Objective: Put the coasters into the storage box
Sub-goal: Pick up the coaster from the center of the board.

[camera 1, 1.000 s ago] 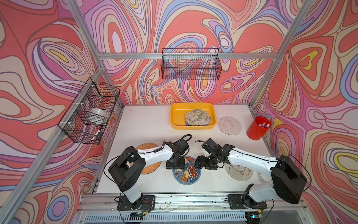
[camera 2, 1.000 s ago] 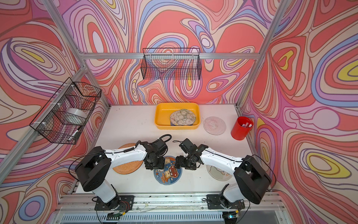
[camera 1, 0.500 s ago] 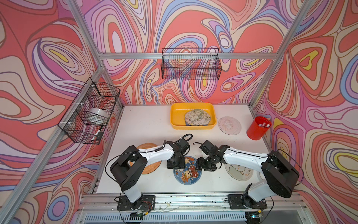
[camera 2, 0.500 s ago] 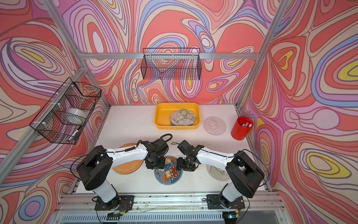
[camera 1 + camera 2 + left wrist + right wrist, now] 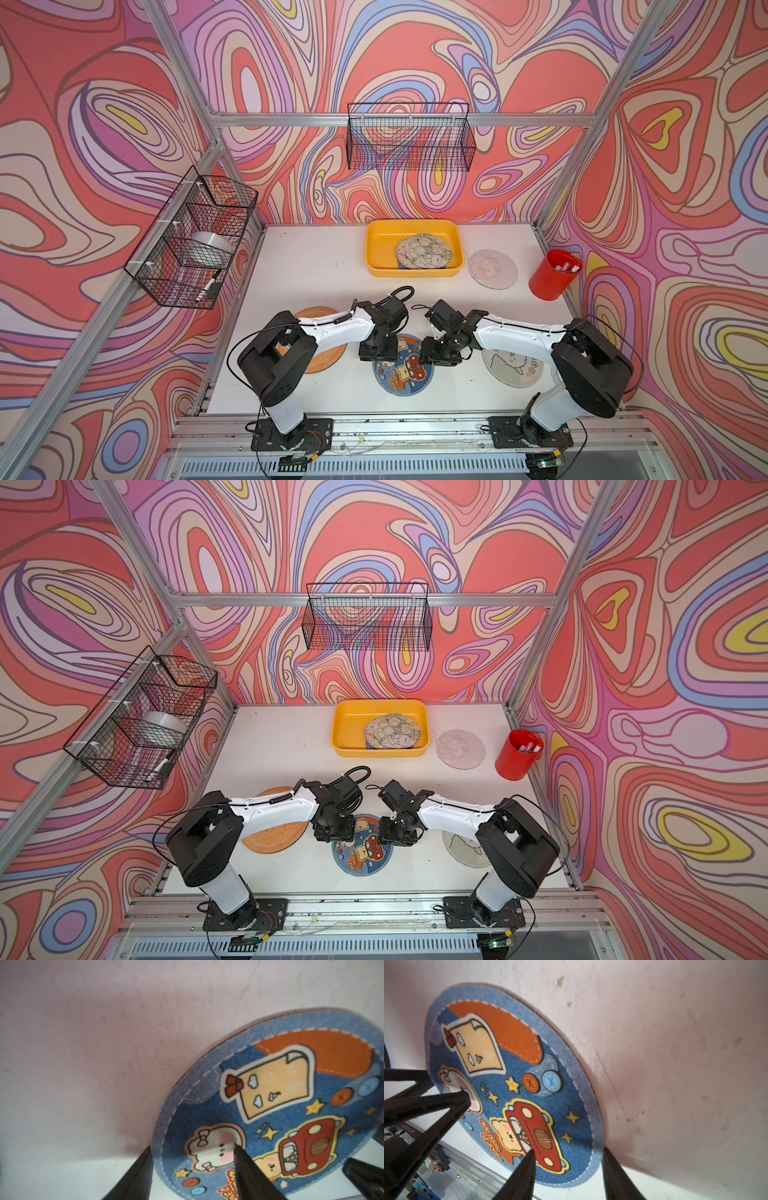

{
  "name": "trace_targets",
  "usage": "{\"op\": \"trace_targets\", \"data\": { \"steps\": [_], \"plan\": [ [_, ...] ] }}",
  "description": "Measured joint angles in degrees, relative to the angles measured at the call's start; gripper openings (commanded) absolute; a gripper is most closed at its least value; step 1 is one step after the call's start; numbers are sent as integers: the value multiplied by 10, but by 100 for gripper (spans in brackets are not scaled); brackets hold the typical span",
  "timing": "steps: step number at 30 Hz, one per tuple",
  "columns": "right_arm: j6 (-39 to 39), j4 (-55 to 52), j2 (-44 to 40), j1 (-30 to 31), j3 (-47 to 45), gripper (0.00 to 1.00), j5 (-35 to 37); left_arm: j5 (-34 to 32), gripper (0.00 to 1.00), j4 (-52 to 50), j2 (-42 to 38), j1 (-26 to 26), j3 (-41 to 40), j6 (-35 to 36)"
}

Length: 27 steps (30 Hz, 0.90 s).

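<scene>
White table (image 5: pixel 316 266) carries the yellow storage box (image 5: pixel 376 249) at far centre, with pale coasters (image 5: pixel 424 251) stacked inside. At near centre the blue coaster (image 5: pixel 401 376) lies flat. Over its left and right rims, the left gripper (image 5: pixel 192 1148) and the right gripper (image 5: pixel 569 1149) stand with jaws apart, one fingertip on its face.

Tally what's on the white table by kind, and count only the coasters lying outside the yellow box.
Yellow box: 1
Red cup: 1
Coasters outside it, in view: 5 (orange coaster, blue coaster, sheep coaster, pink coaster, partly hidden pale coaster)
Total: 7
</scene>
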Motion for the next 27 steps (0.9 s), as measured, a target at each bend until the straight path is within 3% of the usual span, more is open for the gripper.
{"op": "trace_targets", "data": {
  "steps": [5,11,21,27],
  "plan": [
    [-1,6,7,2,2,35,0,0,62,-1,1,0,1,0],
    [-4,13,18,3,3,1,-1,1,62,-3,3,0,4,0],
    [-5,-9,9,5,17,0,4,2,79,0,-7,1,2,-1],
    [-18,-63,-16,6,78,0,22,2,89,8,-66,20,-15,-9]
  ]
}}
